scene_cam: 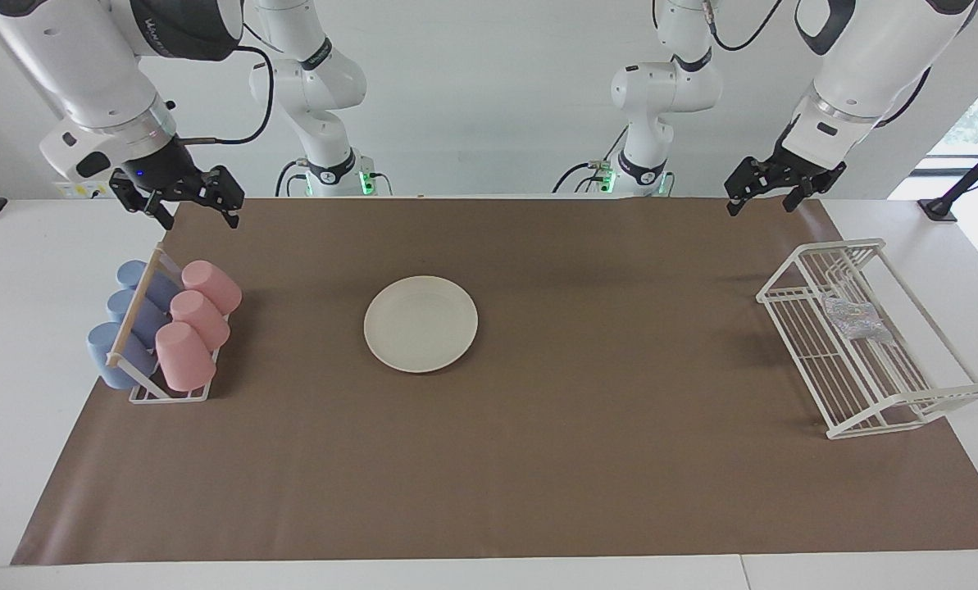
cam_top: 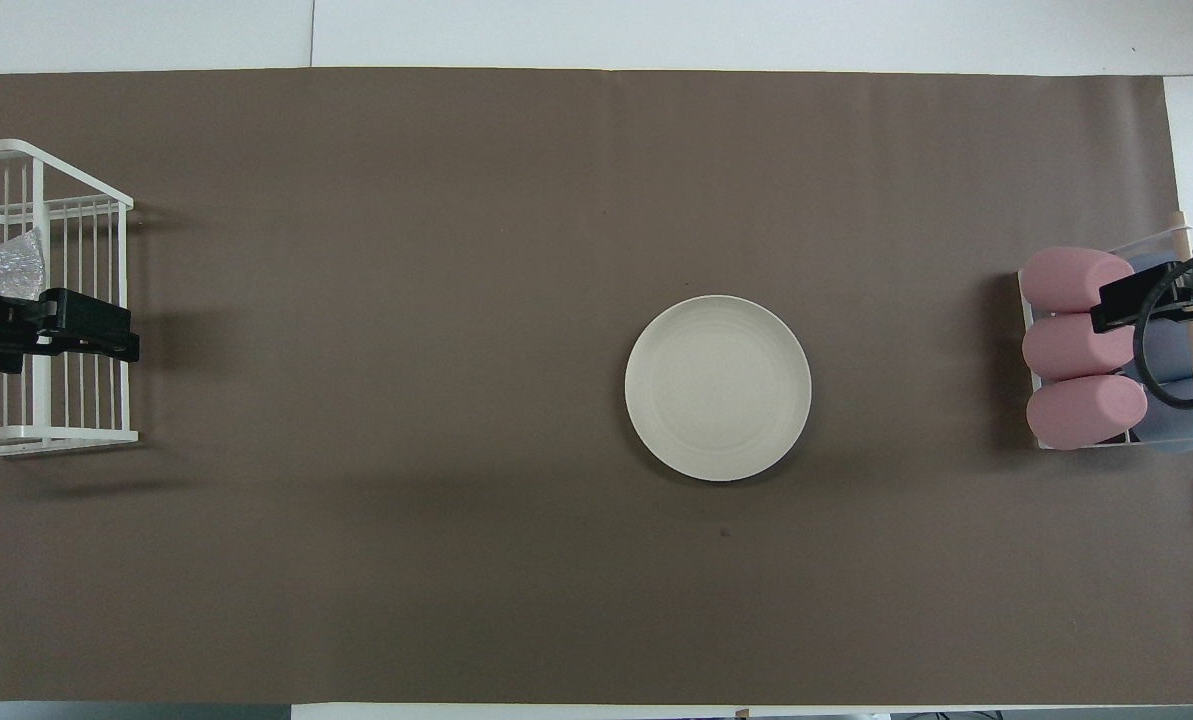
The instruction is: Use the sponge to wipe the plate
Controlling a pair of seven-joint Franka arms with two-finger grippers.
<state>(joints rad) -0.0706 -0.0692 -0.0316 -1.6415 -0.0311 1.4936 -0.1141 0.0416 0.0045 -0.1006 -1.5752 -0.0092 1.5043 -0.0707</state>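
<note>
Arms wait raised; left end effector (scene_cam: 761,190) seemingly open, right end effector (scene_cam: 181,201) likewise.

A white table (scene_cam: 13,328) carries a brown paper mat (scene_cam: 538,459). A plain white wall (scene_cam: 489,98) stands at the robots' end. A daylit window (scene_cam: 976,115) adjoins the left arm's end.

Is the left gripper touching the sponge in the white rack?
Apart. In the facing view the left gripper hangs above the mat's edge, with a plain gap to the sponge lying in the wire rack.
</note>
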